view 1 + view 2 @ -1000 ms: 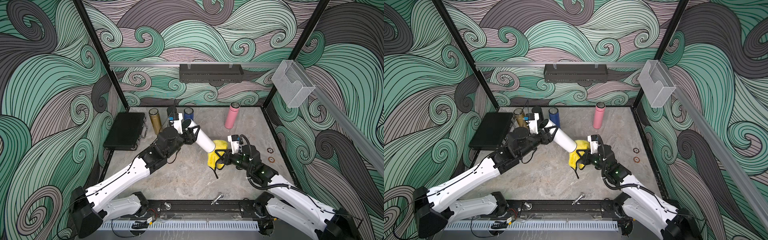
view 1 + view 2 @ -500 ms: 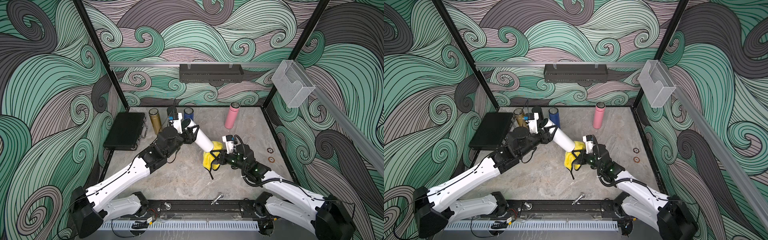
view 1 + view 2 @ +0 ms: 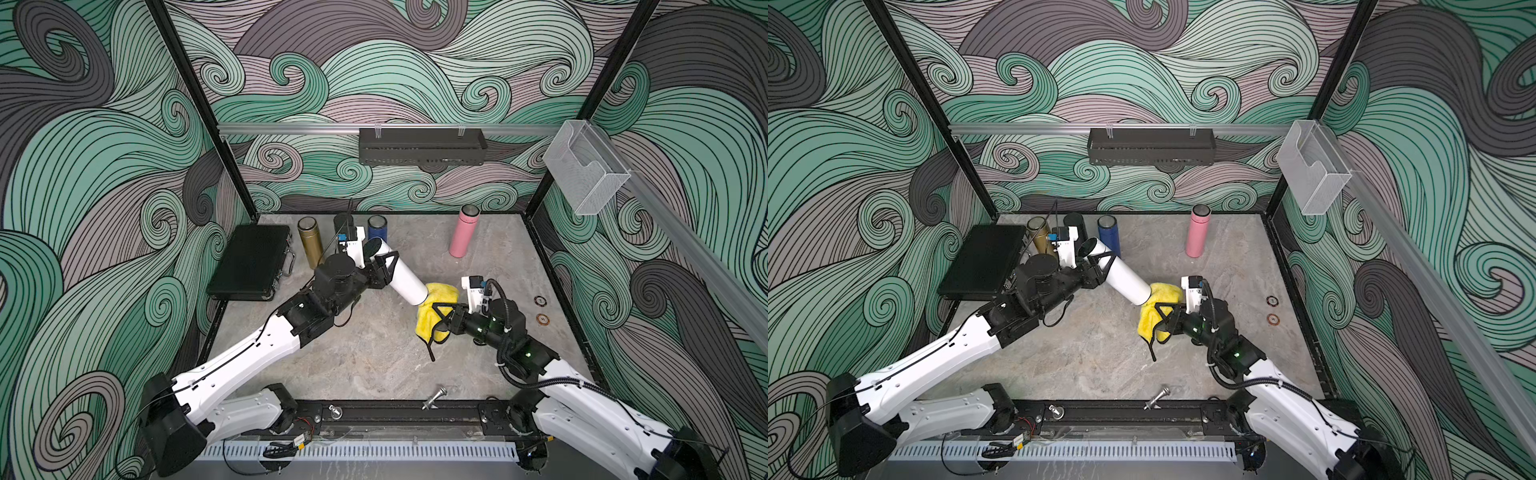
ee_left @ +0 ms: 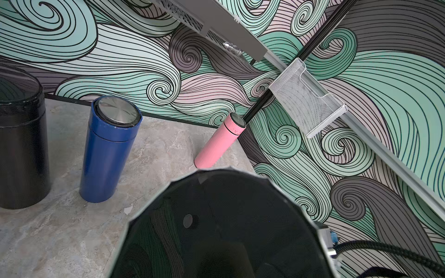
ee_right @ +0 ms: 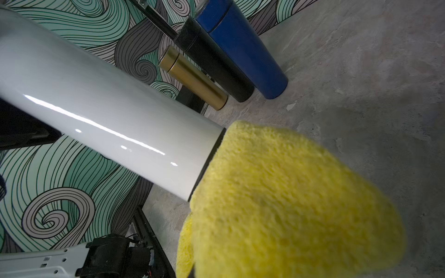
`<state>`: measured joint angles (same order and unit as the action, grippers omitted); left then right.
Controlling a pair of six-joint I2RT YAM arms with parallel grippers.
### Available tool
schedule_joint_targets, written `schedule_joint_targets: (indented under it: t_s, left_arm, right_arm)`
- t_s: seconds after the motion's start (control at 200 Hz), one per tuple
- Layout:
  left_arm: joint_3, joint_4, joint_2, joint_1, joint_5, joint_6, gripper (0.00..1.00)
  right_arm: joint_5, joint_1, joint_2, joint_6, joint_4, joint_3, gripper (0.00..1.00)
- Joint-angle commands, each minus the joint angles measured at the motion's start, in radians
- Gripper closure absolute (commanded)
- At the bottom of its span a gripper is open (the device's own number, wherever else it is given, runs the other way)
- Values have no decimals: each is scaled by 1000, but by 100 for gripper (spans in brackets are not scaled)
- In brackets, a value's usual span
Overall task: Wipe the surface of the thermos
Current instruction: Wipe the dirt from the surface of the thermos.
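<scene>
A white thermos [image 3: 405, 278] [image 3: 1125, 276] with a black lid hangs tilted over the middle of the table. My left gripper [image 3: 384, 266] [image 3: 1100, 266] is shut on its upper body. In the left wrist view only the dark lid [image 4: 221, 228] shows, and it hides the jaws. My right gripper [image 3: 438, 320] [image 3: 1160, 322] is shut on a yellow cloth [image 3: 432, 307] [image 3: 1154, 307]. The cloth wraps over the thermos's lower end. In the right wrist view the cloth [image 5: 289, 204] covers the jaws and meets the glossy white body [image 5: 96, 115] at its base.
Gold [image 3: 311, 245], black [image 3: 343, 224] and blue [image 3: 377, 227] thermoses stand at the back left, and a pink one [image 3: 463, 232] at the back right. A black case [image 3: 249, 266] lies at the left. Two small rings [image 3: 540, 309] lie at the right, and a metal bolt [image 3: 434, 399] near the front rail.
My right gripper slid the cloth up along the thermos toward the left, then drew it back down to the lower end. The left arm and the thermos stayed still.
</scene>
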<state>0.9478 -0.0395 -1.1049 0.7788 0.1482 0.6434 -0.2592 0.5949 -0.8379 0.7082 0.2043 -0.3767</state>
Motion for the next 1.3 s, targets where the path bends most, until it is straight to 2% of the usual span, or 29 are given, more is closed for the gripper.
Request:
schedule_joint_targets:
  t_s: [0.0,0.205,0.425,0.51,0.7,0.851,0.931,1.026,1.166,1.296]
  left_arm:
    - [3,-76,2,-7,-16,15,100]
    - [-1,-92,-13,-8,-8,7,100]
    - [-5,-106,-38,-12,7,2,100]
    - [-5,-105,-38,-12,30,2,100]
    - [-2,-102,-33,-16,60,-1,100]
    - [11,-114,-54,-16,53,3,100]
    - [30,-104,-77,-16,37,16,100]
    - [39,-113,-99,-16,9,33,100]
    - [42,-112,-108,-16,-15,45,100]
    - [46,-89,-92,-16,-12,34,100]
  right_arm:
    - [-20,-4,-68,-2,98,-47,100]
    - [-117,5,-184,70,289,-32,100]
    - [-187,18,-113,80,337,21,100]
    - [-183,19,-37,81,309,53,100]
    - [-152,23,138,57,96,76,100]
    - [-135,82,154,20,6,38,100]
    - [-67,164,125,-42,-8,-20,100]
    - [-7,224,11,-125,-49,-129,100]
    - [68,235,-178,-128,-29,-195,100]
    - [139,232,-272,-106,-29,-181,100]
